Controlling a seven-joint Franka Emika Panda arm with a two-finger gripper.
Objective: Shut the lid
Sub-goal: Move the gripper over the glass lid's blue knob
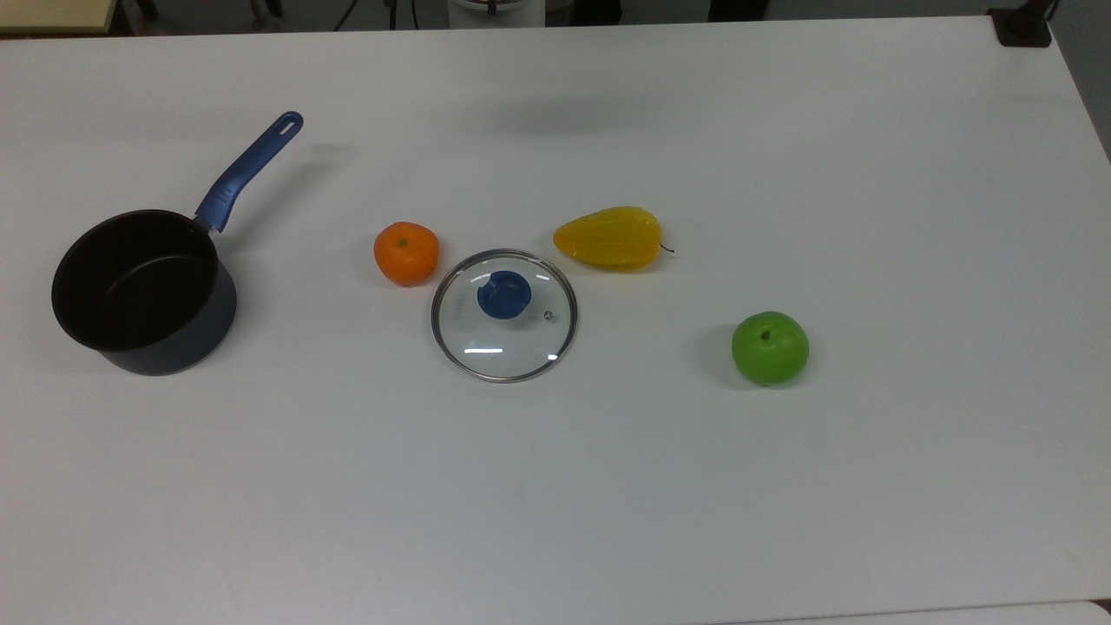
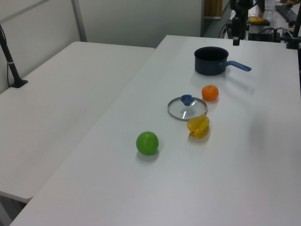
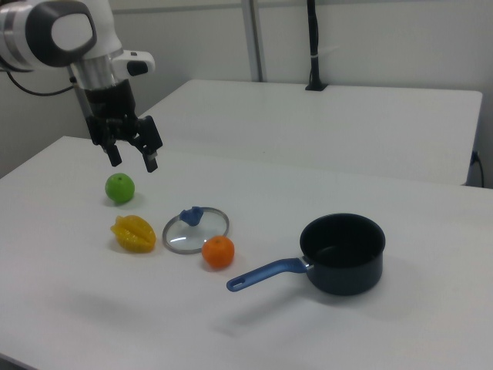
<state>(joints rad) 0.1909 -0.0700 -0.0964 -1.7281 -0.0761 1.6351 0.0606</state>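
Note:
The lid (image 1: 504,315), clear glass with a metal rim and a blue knob, lies flat on the white table (image 1: 608,486) between an orange and a yellow fruit; it also shows as the lid (image 2: 187,108) and the lid (image 3: 196,230). A dark saucepan (image 1: 143,291) with a blue handle stands open at the top view's left, well apart from the lid; same saucepan (image 3: 342,253). My gripper (image 3: 133,157) hangs open in the air above the table, up and to the right view's left of the lid, holding nothing.
An orange (image 1: 405,253) sits just beside the lid's rim, a yellow fruit (image 1: 610,238) at its other side, a green apple (image 1: 770,347) further to the top view's right. A second white table (image 2: 61,103) adjoins in the left view.

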